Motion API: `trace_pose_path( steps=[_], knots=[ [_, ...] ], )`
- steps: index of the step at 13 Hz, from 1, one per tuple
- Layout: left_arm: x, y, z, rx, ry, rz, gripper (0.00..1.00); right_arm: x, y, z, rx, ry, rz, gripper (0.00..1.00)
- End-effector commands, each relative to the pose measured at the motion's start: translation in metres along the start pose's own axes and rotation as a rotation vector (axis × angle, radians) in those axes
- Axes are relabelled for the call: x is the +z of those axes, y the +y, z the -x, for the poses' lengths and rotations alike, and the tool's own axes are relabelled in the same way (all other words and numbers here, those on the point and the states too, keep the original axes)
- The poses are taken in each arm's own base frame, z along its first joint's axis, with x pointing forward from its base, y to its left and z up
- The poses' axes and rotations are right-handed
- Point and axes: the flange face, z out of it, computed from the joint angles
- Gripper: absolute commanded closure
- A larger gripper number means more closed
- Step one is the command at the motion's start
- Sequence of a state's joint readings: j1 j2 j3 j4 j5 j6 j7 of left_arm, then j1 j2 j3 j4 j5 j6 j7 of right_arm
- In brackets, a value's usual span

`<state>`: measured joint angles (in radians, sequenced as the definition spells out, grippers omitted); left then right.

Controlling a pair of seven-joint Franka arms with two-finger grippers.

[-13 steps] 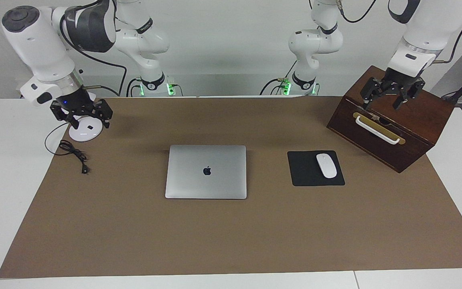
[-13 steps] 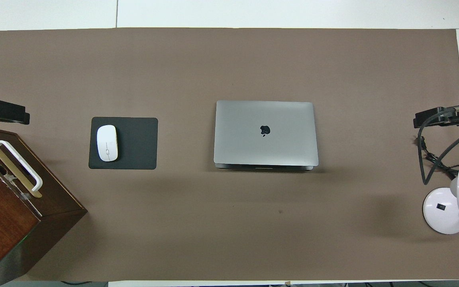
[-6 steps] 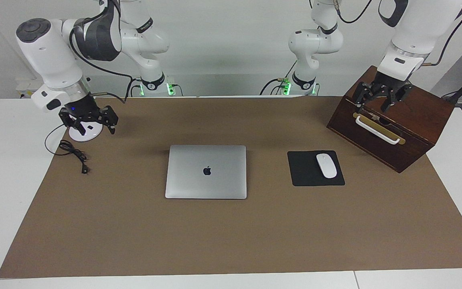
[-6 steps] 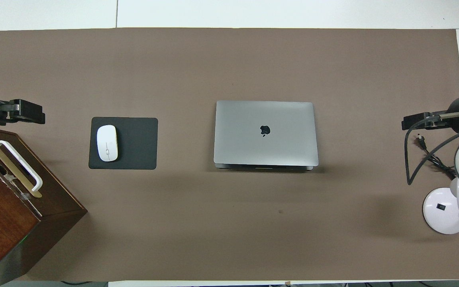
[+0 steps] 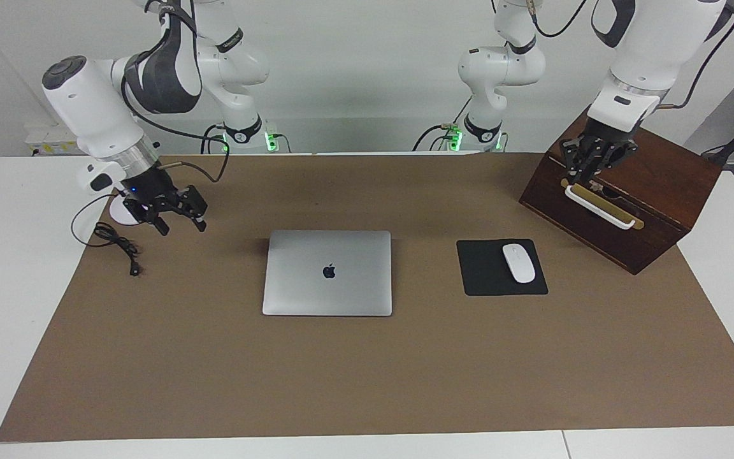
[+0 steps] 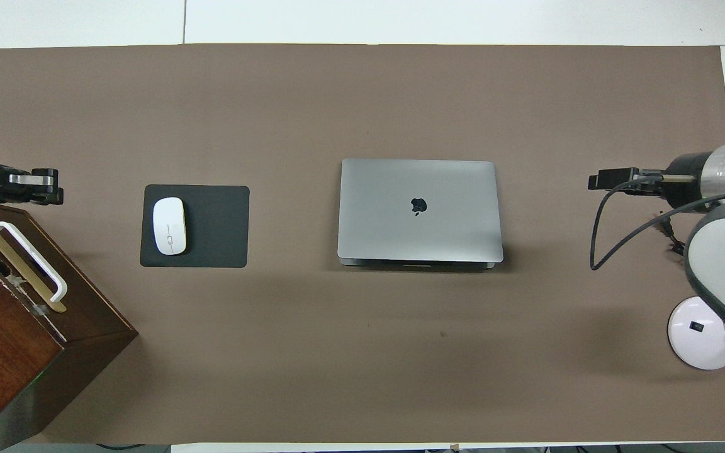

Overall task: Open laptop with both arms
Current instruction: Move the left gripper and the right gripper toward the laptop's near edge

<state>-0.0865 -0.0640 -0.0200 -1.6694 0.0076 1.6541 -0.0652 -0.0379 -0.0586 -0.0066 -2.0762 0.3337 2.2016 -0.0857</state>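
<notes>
At mid-table in the facing view, the laptop [image 5: 327, 273] lies flat on the brown mat [image 5: 367, 376], lid shut, logo up. Right gripper [image 5: 173, 216] hangs in the air over the mat toward the right arm's end of the table, well apart from the laptop; fingers spread. A white round base [image 5: 122, 213] and a black cable [image 5: 115, 242] lie by that mat edge. Left gripper [image 5: 587, 172] hangs over the top of the wooden box [image 5: 660, 191], just above its white handle [image 5: 599, 207]; cannot tell whether its fingers are spread or closed. The white mouse [image 5: 518, 262] sits on the black mouse pad [image 5: 485, 271], between laptop and box.

In the overhead view, the laptop [image 6: 419, 211] is closed. Right gripper [image 6: 611, 181] points toward it from the right arm's end; finger gap unreadable edge-on. Left gripper [image 6: 38, 187] shows at the left arm's end beside the box [image 6: 4, 327]. Mouse [image 6: 168, 225] lies on the pad [image 6: 218, 226]; round base [image 6: 696, 333] lies nearer to the robots than the right gripper.
</notes>
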Motion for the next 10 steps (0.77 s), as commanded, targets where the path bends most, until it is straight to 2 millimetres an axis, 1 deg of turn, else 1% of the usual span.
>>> trace_pose_path(
  steps=[1,2,4,6,7,8,9,10],
  knots=[
    [0.004,-0.004,0.013,-0.027,0.006,0.036,1.00,0.025,-0.016,0.019,0.089,0.069,-0.095,0.06],
    [0.003,-0.006,0.014,-0.028,0.010,0.048,1.00,0.036,-0.022,0.026,0.125,0.097,-0.128,0.06],
    [0.011,-0.006,0.016,-0.033,0.024,0.073,1.00,0.056,-0.036,0.040,0.183,0.132,-0.181,0.06],
    [0.029,0.004,0.026,-0.012,0.069,0.077,1.00,0.072,-0.046,0.055,0.248,0.155,-0.221,0.06],
    [0.040,0.010,0.033,0.000,0.089,0.078,1.00,0.080,-0.052,0.064,0.265,0.160,-0.233,0.06],
    [0.049,0.022,0.041,0.023,0.114,0.081,1.00,0.085,-0.055,0.075,0.283,0.173,-0.237,0.06],
    [0.059,0.030,0.048,0.038,0.129,0.083,1.00,0.091,-0.059,0.089,0.302,0.180,-0.242,0.06],
    [0.066,0.043,0.055,0.065,0.152,0.088,1.00,0.094,-0.059,0.101,0.323,0.179,-0.246,0.06]
  ],
)
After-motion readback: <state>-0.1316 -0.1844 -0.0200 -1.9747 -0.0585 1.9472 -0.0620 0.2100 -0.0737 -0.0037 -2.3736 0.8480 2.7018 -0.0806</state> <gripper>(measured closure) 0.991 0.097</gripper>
